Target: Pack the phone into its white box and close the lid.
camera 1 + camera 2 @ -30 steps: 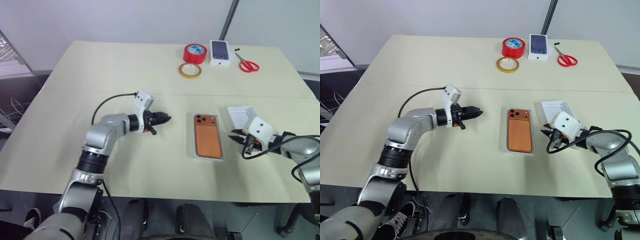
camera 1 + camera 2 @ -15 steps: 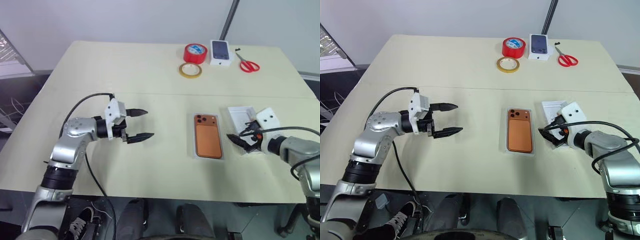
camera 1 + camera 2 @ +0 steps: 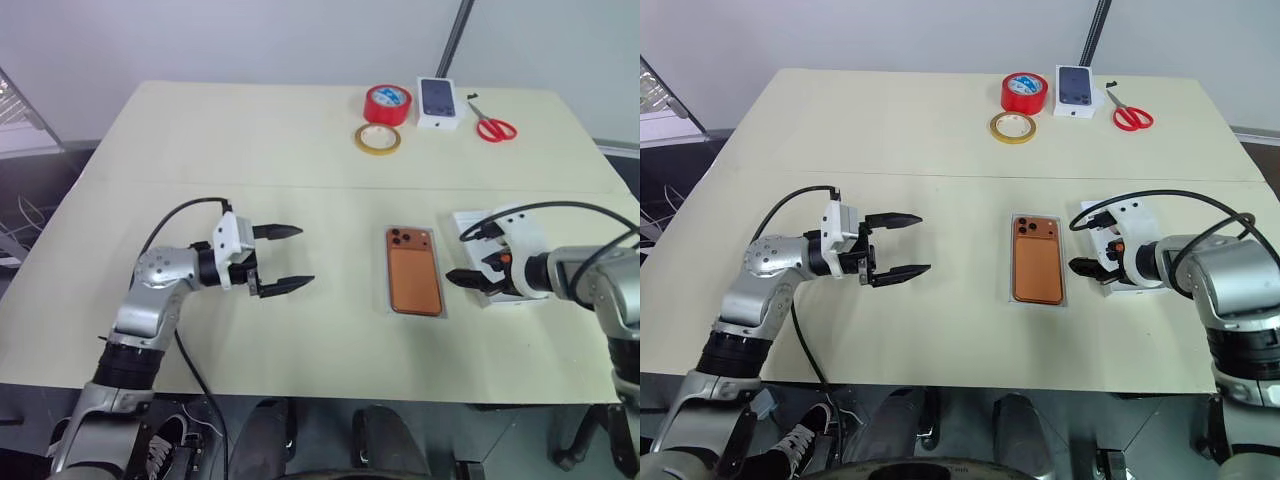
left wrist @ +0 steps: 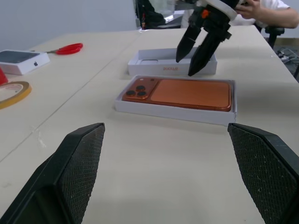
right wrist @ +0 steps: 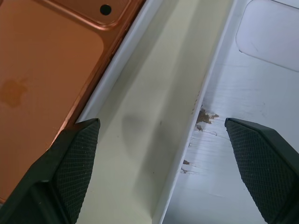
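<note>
The orange phone (image 3: 414,280) lies camera side up in the white box (image 4: 173,113) at the middle right of the table. Just right of it sits the lid (image 4: 159,69), a shallow white shell lying open side up; a rounded recess shows in its floor. My right gripper (image 4: 186,65) hangs open and tilted downward. It straddles the strip of table between box and lid, one finger (image 5: 70,163) over the box's edge, the other over the lid. My left gripper (image 3: 304,256) is open and level. It points at the phone from well to the left and holds nothing.
At the table's far edge lie a red tape roll (image 3: 389,104), a yellow tape ring (image 3: 378,139), a small white box with a phone picture (image 3: 439,103) and red scissors (image 3: 495,128). A person's hand (image 4: 261,8) shows beyond the table.
Both grippers went from nearly shut to wide open. My left gripper drew back leftward from the phone. My right wrist rolled and tipped its fingers down beside the lid.
</note>
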Controlling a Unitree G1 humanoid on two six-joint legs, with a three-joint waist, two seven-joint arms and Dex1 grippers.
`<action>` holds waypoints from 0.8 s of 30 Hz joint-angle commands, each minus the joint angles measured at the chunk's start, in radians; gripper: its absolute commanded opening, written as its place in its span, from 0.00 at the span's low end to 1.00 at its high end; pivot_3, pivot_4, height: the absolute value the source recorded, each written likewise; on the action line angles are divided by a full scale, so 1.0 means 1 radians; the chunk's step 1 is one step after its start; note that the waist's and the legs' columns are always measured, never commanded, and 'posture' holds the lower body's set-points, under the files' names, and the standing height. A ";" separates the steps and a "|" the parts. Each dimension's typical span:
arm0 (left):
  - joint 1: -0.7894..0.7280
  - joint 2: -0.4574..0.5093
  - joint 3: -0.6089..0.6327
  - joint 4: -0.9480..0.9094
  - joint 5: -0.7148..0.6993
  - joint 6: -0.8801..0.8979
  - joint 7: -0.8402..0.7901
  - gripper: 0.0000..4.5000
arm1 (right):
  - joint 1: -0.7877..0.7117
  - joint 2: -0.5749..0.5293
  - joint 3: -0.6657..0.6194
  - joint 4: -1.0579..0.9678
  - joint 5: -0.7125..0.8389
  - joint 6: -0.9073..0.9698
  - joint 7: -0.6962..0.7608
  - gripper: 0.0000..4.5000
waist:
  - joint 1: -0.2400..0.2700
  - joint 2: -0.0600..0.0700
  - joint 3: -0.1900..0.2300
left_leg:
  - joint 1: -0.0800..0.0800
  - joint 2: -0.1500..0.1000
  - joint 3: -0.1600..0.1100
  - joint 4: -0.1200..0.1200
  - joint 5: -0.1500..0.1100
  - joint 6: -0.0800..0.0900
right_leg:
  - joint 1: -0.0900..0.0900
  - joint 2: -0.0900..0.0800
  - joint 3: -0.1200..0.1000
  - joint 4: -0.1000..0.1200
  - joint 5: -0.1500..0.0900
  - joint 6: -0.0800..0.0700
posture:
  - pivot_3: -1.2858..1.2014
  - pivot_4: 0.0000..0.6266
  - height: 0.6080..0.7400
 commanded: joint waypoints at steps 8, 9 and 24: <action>0.054 -0.012 -0.003 -0.121 -0.004 0.026 0.085 1.00 | -0.046 -0.028 0.076 0.100 -0.012 -0.006 -0.020 0.48 | -0.001 0.000 0.000 | -0.001 0.000 0.000 0.001 0.000 0.000 | 0.000 0.000 0.000 0.000 0.000 0.000 | 0.52 0.24 0.91; 0.057 -0.014 -0.004 -0.128 -0.003 0.030 0.092 1.00 | -0.037 -0.031 0.084 0.101 -0.018 -0.014 -0.026 0.37 | -0.001 0.000 0.000 | -0.001 0.000 0.000 0.001 0.000 0.000 | 0.000 0.000 0.000 0.000 0.000 0.000 | 0.52 0.24 0.91; 0.035 -0.024 -0.010 -0.112 0.005 0.059 0.137 1.00 | -0.056 0.076 -0.085 0.153 -0.027 0.045 -0.115 0.01 | -0.001 -0.001 -0.001 | -0.001 0.000 0.000 0.002 0.000 0.001 | 0.000 0.000 0.000 0.000 0.000 0.000 | 0.52 0.24 0.91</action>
